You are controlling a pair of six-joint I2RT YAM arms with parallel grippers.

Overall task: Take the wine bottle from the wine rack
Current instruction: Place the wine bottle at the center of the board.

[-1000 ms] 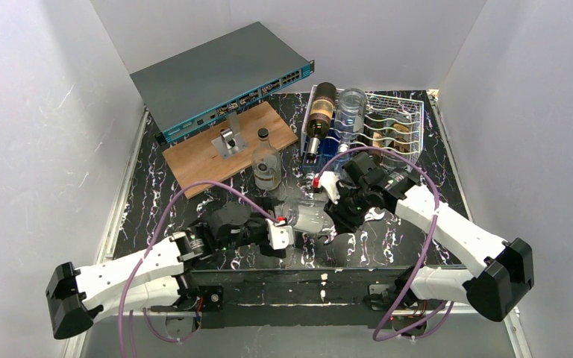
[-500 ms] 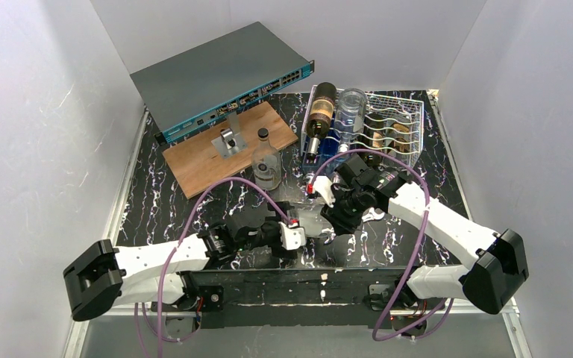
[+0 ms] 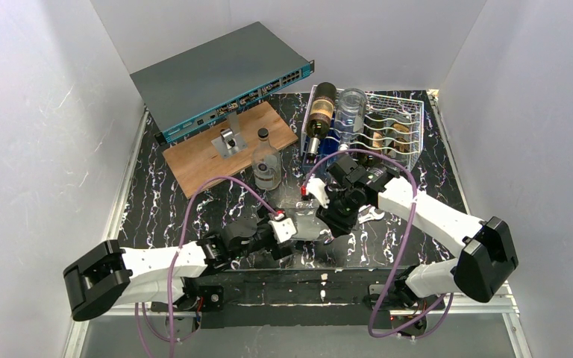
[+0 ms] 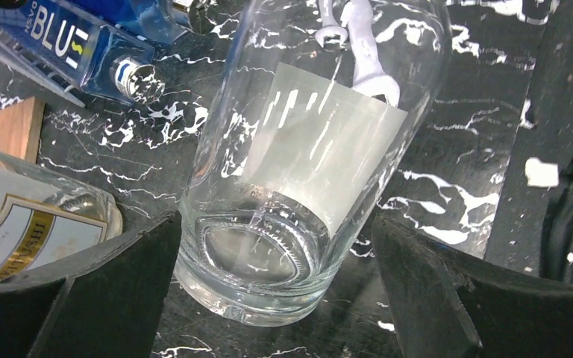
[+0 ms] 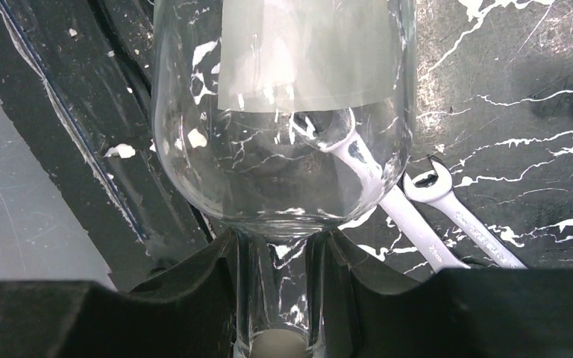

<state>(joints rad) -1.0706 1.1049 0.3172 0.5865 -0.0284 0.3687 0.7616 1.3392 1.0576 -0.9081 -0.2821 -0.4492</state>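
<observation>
Grips the clear wine bottle [image 5: 283, 112] by its neck in the right gripper [image 5: 276, 253], with jaws shut on the glass just short of the shoulder. Brackets the bottle's base with the left gripper [image 4: 276, 246], with jaws spread wide and, by the look of it, not pressing on either side. Holds the bottle roughly on its side between the two sets of jaws, well apart from the wine rack [image 3: 392, 127]; hard to say whether touching the black marbled table [image 5: 537, 60] or just above it. Likely has the lifting-off done and only the setting-down left. Risks a slip from here: smooth round glass, clamped at the narrow neck alone, could swivel or droop at the heavy end unless the left jaws close squarely on the base. Risks also a knock or a roll on landing, with two wrenches [image 5: 433, 224] lying on the table directly beneath the right jaws and under the bottle's shoulder. Faces a crowded patch beyond the left jaws: a blue bottle [image 4: 82, 45], a labelled bottle [image 4: 30, 231] just outside one finger, and a corner of a wooden board [image 4: 4, 127]. Leaves a dark bottle [image 3: 321, 108] in the rack, far beyond both jaws, with a grey network switch [image 3: 216, 74] off to its side.
</observation>
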